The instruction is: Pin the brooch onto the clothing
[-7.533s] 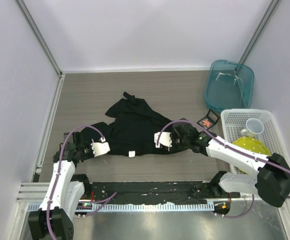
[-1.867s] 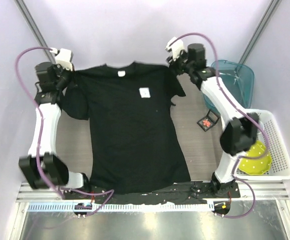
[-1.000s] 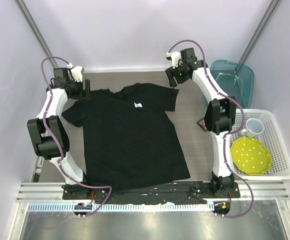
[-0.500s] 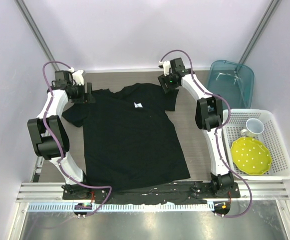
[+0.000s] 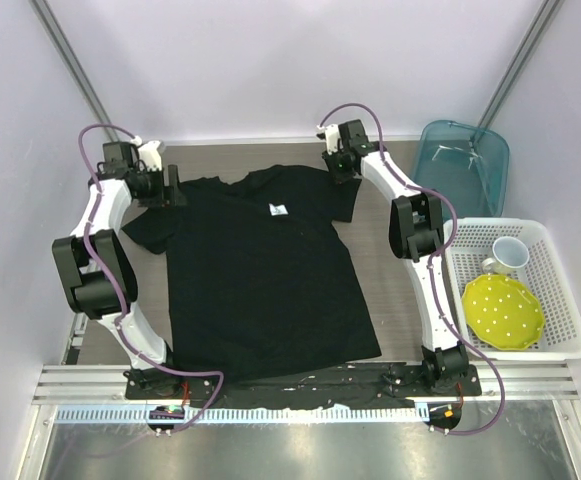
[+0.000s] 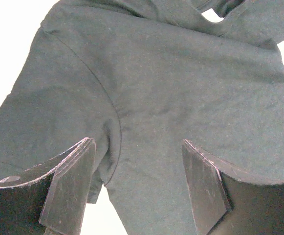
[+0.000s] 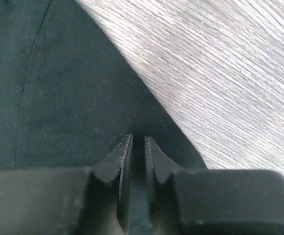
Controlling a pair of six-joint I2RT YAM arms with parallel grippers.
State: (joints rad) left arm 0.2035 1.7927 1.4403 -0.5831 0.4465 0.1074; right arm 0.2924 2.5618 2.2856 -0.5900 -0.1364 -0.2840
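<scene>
The clothing [image 5: 260,270], a black T-shirt with a small white chest label [image 5: 279,210], lies spread flat on the table with its neck at the far side. My left gripper [image 5: 170,185] hovers open over the shirt's left shoulder. In the left wrist view [image 6: 138,147] the sleeve seam, cloth and a patch of bare table show between its wide fingers. My right gripper [image 5: 338,168] sits at the shirt's right shoulder edge. In the right wrist view [image 7: 138,139] its jaws are drawn almost together on a pucker of black cloth [image 7: 58,88]. The brooch is hidden from view.
A white basket [image 5: 570,350] at the right holds a yellow-green plate [image 5: 503,318] and a cup [image 5: 508,255]. A teal bin [image 5: 460,165] stands at the far right corner. Bare wooden table [image 7: 229,73] lies just beyond the sleeve edge. Walls enclose three sides.
My right gripper has slid left onto the shirt's right shoulder and closed its jaws from wide to nearly together. The left gripper has risen, moved to the far side and opened, and the crumpled shirt is now spread flat.
</scene>
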